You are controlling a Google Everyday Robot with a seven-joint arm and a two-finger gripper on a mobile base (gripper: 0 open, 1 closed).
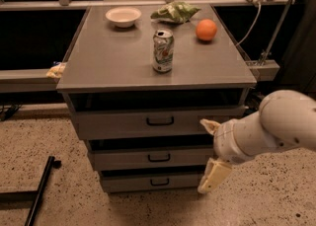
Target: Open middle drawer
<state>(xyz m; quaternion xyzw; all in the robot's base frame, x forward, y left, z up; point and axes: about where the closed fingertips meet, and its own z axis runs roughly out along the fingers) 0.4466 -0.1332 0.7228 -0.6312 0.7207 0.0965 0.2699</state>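
Note:
The grey cabinet has three drawers stacked one over another. The middle drawer (123,159) is a wide low grey front with a small black bar handle (159,157) at its centre, and it looks pushed in. My gripper (211,151) is on a white arm coming in from the right. It hangs in front of the cabinet's right edge at the height of the middle drawer, to the right of the handle and not touching it. Its two tan fingers (214,176) stand wide apart, one above the other, with nothing between them.
The top drawer (113,121) and bottom drawer (128,182) have like handles. On the cabinet top (113,62) stand a can (163,51), an orange (206,29), a white bowl (123,17) and a green bag (176,11). A black bar (40,190) lies on the floor at left.

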